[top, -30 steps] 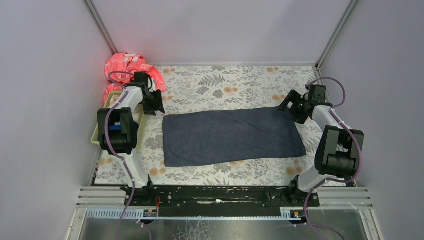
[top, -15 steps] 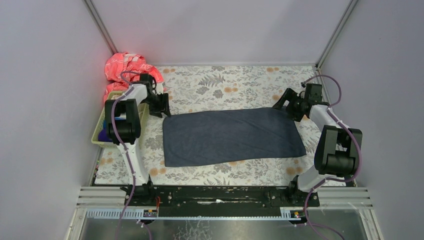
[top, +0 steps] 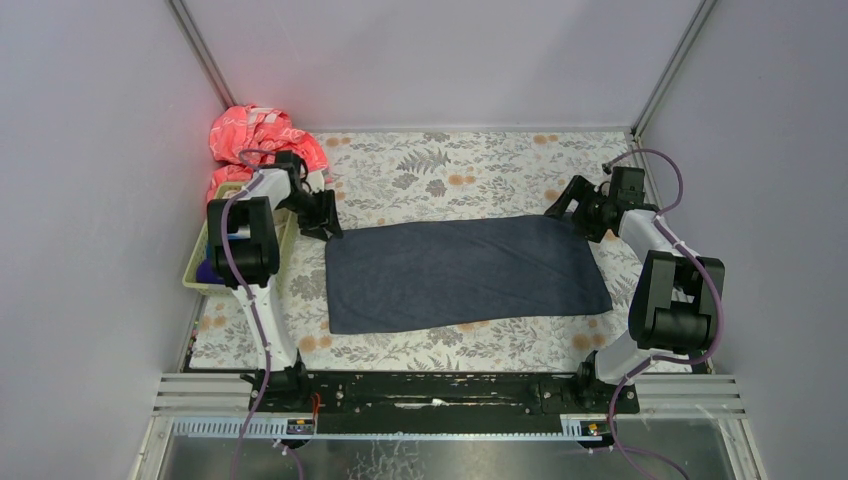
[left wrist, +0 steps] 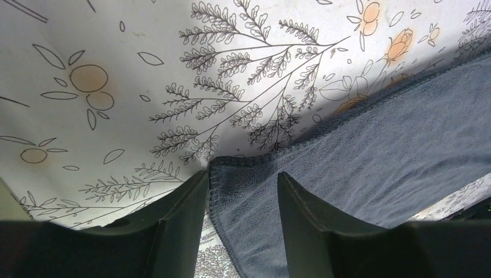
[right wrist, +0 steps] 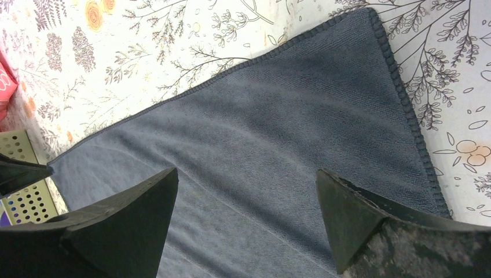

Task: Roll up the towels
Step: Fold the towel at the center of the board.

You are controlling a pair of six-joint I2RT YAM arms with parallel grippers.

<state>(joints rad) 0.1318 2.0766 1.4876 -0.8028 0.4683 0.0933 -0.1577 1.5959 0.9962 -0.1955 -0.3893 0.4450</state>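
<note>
A dark grey-blue towel (top: 465,272) lies flat and unrolled on the floral covering. My left gripper (top: 325,222) sits at its far left corner. In the left wrist view the towel (left wrist: 376,145) has that corner lying flat between the tips of my left gripper (left wrist: 243,174), whose jaws stand partly apart and do not pinch it. My right gripper (top: 570,205) hovers over the far right corner. In the right wrist view the towel (right wrist: 289,127) shows under the right gripper (right wrist: 246,171), which is wide open with nothing in it.
A pale green perforated basket (top: 190,280) stands at the left edge behind the left arm, with something blue and purple inside. The basket (right wrist: 26,197) also shows in the right wrist view. A pink-red cloth (top: 255,135) is bunched in the back left corner. Grey walls close in on both sides.
The left gripper has swung right and down onto the towel's far left corner. The right gripper has shifted a little left and toward the back. The towel has not moved.
</note>
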